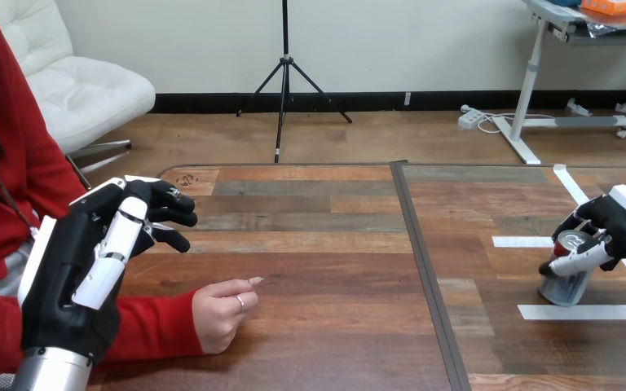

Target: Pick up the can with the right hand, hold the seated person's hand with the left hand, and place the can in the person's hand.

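The can (565, 289) is seen at about 4 o'clock in the head view, far out on the right part of the tabletop (326, 269). It stands nearly upright among strips of white tape (595, 311), with one strip just at its 6 o'clock side and another at its 9 o'clock side. Whether its base rests fully on the wood cannot be told.

The right hand (619, 220) is brought in from the 3 o'clock edge, and its fingers (579, 261) are still closing around the can: dark fingers are wrapped over the rim at the top, and a white-shelled one is laid across the can's side.

The left hand (90, 252) is held up above the tabletop at about 8 o'clock, back toward the camera. Its fingers (171, 213) are pointed toward 3 o'clock, spread apart and only loosely bent at the tips, and nothing is held in them.

The person's hand (216, 314) is laid on the tabletop at about 7 o'clock, at the end of a red sleeve (151, 326). It is loosely closed, with one finger stretched toward 2 o'clock. It is placed at the 5 o'clock side of the left hand and is kept apart from it; no contact between the two is seen. The can is well apart from the person's hand, and a dark seam (428, 277) in the tabletop is run between them from 12 to 6 o'clock.
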{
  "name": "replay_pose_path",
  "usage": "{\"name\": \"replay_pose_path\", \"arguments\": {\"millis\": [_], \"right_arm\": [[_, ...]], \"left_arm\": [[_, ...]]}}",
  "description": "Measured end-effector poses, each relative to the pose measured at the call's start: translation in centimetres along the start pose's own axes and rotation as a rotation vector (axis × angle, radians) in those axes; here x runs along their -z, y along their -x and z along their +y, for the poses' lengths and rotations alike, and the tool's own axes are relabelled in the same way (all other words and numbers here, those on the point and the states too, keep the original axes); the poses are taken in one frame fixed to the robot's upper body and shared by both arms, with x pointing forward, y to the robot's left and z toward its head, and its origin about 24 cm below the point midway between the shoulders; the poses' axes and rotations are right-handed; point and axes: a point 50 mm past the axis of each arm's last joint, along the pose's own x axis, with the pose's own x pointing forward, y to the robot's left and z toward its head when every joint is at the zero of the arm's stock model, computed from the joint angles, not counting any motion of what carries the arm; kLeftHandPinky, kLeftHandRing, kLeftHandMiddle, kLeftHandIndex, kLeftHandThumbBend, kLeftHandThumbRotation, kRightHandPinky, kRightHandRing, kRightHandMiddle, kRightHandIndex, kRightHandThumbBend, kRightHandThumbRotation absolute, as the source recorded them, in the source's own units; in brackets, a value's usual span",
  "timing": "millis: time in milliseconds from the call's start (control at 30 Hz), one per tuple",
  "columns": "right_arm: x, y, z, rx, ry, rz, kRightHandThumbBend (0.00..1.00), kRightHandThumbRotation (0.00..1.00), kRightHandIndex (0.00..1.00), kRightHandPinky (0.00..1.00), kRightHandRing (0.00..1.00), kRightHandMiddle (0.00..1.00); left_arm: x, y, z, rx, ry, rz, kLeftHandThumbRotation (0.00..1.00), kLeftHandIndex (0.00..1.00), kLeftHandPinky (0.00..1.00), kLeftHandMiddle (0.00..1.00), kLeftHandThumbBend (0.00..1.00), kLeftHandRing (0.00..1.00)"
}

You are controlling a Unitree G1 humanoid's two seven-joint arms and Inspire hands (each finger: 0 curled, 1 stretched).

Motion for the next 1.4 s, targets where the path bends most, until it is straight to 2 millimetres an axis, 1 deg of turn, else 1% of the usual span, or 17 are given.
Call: {"name": "replay_pose_path", "arguments": {"millis": [200, 533, 733, 833, 867, 933, 1133, 1400], "right_arm": [[0.02, 0.01, -0.14, 0.022, -0.007, 0.000, 0.68, 0.00, 0.50, 0.39, 0.42, 0.48], [0.03, 0.03, -0.35, 0.043, -0.011, -0.004, 0.71, 0.00, 0.49, 0.36, 0.39, 0.45], [0.04, 0.04, -0.39, 0.049, -0.011, -0.004, 0.73, 0.00, 0.49, 0.37, 0.38, 0.44], [0.05, 0.04, -0.40, 0.049, -0.010, -0.004, 0.73, 0.00, 0.49, 0.40, 0.39, 0.45], [0.04, 0.04, -0.41, 0.050, -0.010, -0.004, 0.74, 0.00, 0.49, 0.43, 0.40, 0.45], [0.04, 0.04, -0.41, 0.050, -0.010, -0.004, 0.74, 0.00, 0.49, 0.45, 0.41, 0.45], [0.03, 0.03, -0.43, 0.051, -0.008, -0.004, 0.75, 0.00, 0.49, 0.41, 0.40, 0.46], [0.00, 0.03, -0.48, 0.052, -0.007, -0.004, 0.76, 0.00, 0.50, 0.35, 0.38, 0.45]], "left_arm": [[0.01, -0.01, -0.01, 0.000, 0.004, 0.003, 0.58, 0.49, 0.39, 0.55, 0.22, 0.55], [0.04, -0.02, 0.00, -0.001, 0.014, 0.010, 0.58, 0.48, 0.39, 0.56, 0.24, 0.55], [0.06, -0.02, 0.04, -0.005, 0.016, 0.017, 0.57, 0.48, 0.42, 0.56, 0.22, 0.55], [0.06, -0.02, 0.05, -0.006, 0.016, 0.018, 0.56, 0.48, 0.42, 0.56, 0.21, 0.55], [0.05, -0.02, 0.06, -0.007, 0.016, 0.018, 0.56, 0.48, 0.42, 0.55, 0.20, 0.55], [0.05, -0.02, 0.07, -0.008, 0.015, 0.017, 0.56, 0.48, 0.42, 0.55, 0.20, 0.55], [0.01, -0.02, 0.07, -0.009, 0.015, 0.016, 0.56, 0.48, 0.42, 0.55, 0.18, 0.54], [-0.04, -0.04, 0.06, -0.009, 0.012, 0.014, 0.55, 0.48, 0.42, 0.55, 0.13, 0.54]]}}
